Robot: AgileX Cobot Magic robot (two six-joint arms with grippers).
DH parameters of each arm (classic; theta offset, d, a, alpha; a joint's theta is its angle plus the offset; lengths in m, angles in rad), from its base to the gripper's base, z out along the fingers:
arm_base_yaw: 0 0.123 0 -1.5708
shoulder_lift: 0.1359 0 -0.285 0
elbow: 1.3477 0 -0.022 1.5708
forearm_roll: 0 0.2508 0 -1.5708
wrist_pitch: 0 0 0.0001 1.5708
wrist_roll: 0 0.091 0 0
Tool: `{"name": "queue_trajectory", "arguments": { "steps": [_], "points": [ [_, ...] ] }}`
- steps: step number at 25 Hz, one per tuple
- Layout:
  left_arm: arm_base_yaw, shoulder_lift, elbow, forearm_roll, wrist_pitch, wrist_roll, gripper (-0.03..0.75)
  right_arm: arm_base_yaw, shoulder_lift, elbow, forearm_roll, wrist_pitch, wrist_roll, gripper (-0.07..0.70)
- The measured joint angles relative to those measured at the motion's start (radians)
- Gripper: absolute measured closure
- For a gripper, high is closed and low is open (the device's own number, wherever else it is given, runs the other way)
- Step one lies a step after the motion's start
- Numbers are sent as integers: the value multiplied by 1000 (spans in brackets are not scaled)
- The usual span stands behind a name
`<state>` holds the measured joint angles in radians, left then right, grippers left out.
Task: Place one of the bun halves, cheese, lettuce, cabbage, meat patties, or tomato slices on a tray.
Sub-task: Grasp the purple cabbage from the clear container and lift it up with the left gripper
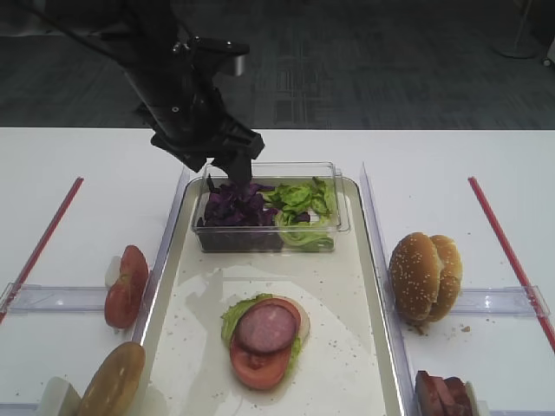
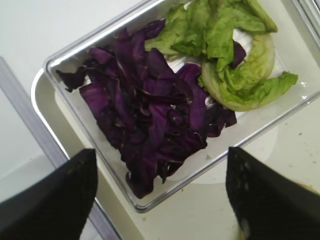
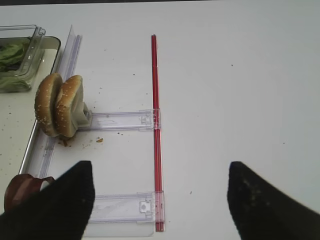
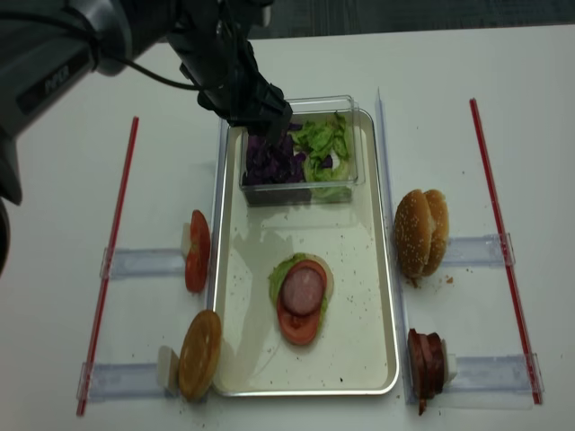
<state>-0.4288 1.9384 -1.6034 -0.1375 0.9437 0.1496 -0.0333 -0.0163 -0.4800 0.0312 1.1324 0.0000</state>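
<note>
Left gripper (image 2: 159, 200) hangs just above the cabbage (image 2: 150, 115), jaws spread wide, nothing between them. The purple strips sit in a clear plastic box (image 1: 342, 224) beside the lettuce (image 1: 303, 201), at the far end of the tray (image 1: 364, 347). Right gripper (image 3: 159, 200) hovers over bare tabletop (image 3: 240, 90), jaws apart and empty. No readable writing on any item.
</note>
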Motion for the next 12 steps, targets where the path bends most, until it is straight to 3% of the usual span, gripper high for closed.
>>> {"name": "queue_trajectory", "arguments": {
  "steps": [12],
  "points": [
    [-23, 46, -4, -5, -23, 0, 224, 0, 0, 0, 0, 0, 0, 61]
  ]
}}
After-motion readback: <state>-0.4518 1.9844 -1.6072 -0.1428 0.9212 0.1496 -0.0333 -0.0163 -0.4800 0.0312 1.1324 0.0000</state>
